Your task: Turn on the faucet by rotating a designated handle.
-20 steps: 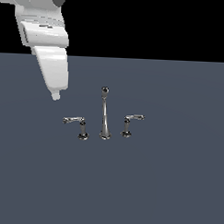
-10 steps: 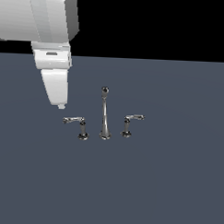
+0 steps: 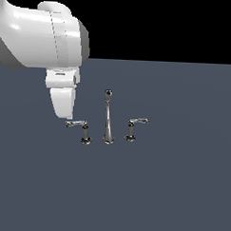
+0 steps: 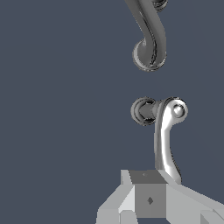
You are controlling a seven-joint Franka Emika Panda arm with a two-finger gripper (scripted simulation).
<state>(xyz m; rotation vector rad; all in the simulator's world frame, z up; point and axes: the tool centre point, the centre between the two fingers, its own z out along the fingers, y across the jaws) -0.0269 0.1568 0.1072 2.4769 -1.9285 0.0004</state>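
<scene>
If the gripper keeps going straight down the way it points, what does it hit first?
Most likely the handle's lever tip: the gripper hangs just above its free end, and the wrist view shows the lever running under the fingers. Depth is unclear, so it may already touch.

Exterior view: arm cut off by the top and left edges; gripper fingers seen as one white block, opening unreadable. Wrist view: gripper cut by the bottom edge, covers the handle lever tip; contact unclear. Spout cut by the top edge. Second handle not visible there.
</scene>
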